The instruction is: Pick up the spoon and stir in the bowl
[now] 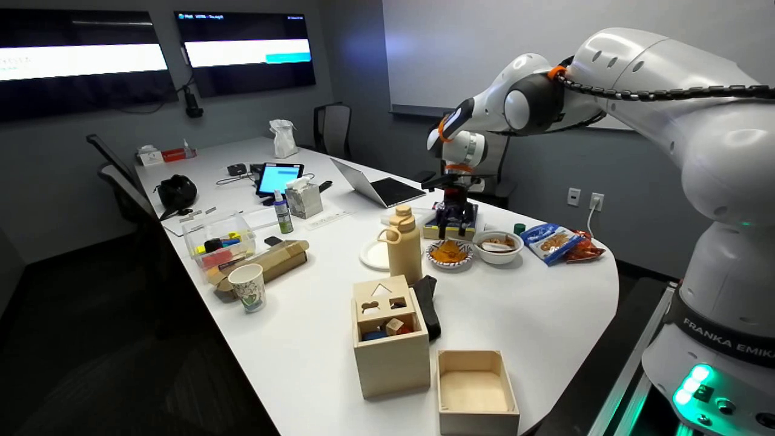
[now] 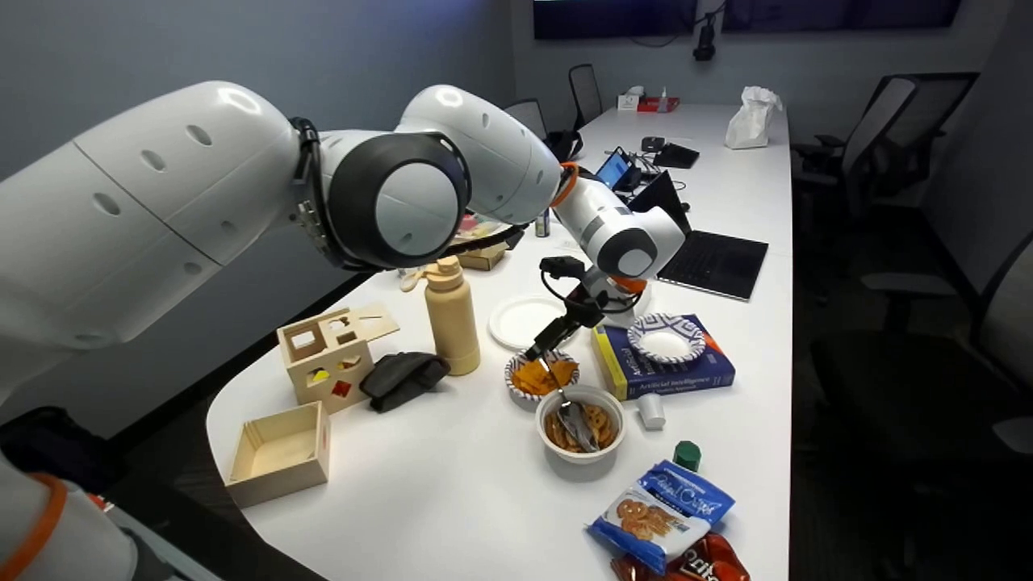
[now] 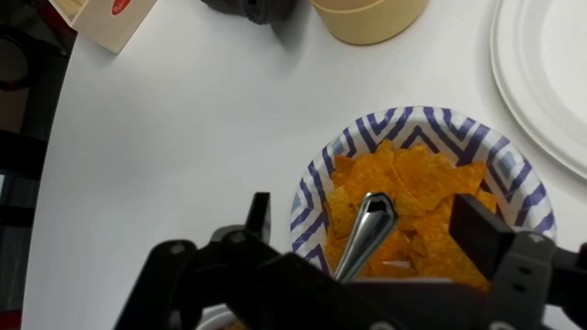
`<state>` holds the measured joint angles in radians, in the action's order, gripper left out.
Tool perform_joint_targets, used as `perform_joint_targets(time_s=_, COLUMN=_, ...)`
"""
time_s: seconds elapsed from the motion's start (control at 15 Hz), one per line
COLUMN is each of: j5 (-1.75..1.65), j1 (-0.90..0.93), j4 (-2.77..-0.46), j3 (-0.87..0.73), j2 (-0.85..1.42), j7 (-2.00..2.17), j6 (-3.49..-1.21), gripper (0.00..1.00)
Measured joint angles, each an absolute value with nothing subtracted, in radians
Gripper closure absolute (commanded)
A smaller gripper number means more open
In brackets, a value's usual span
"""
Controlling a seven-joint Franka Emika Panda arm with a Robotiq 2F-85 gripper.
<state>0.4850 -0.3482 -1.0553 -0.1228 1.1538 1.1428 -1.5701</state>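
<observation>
I hold the arm (image 2: 484, 149) outstretched over the surface (image 2: 452, 484), claw (image 1: 453, 229) downward and spread wide, near the spoon (image 3: 363, 238) tilted in the white bowl (image 2: 583, 457)

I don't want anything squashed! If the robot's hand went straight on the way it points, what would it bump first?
Probably the spoon: in the wrist view it shows in the gap of the open hand, with chips behind it. How near each is, I can't tell.
</observation>
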Motion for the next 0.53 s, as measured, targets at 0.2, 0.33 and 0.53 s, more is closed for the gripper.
perform_joint_targets(time_s=0.2, j5=0.479, j1=-0.349, j4=-1.046, j3=-0.124, j2=1.166, j7=1.175, j6=-1.541, gripper=0.00)
perform_joint_targets(time_s=0.33, j5=0.476, j1=-0.352, j4=-1.045, j3=-0.125, j2=1.173, j7=1.194, j6=-1.523, gripper=0.00)
perform_joint_targets(time_s=0.53, j5=0.473, j1=-0.358, j4=-1.044, j3=-0.125, j2=1.180, j7=1.213, j6=-1.505, gripper=0.34)
